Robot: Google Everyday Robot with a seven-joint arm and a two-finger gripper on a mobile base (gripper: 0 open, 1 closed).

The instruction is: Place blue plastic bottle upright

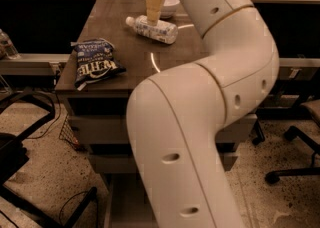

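Observation:
The blue plastic bottle (153,28) lies on its side on the brown wooden table (130,54), toward the far end. Its white cap points left. My gripper (154,17) hangs down from the top of the view, right above the middle of the bottle and still well clear of its upper side. The big white arm (210,102) sweeps from the bottom centre up to the gripper and hides the right part of the table.
A dark blue chip bag (95,63) lies near the table's front left corner. A white bowl (169,5) stands just behind the bottle. Drawers (100,127) sit under the table. Chair legs stand on the floor at left (30,122) and right (295,152).

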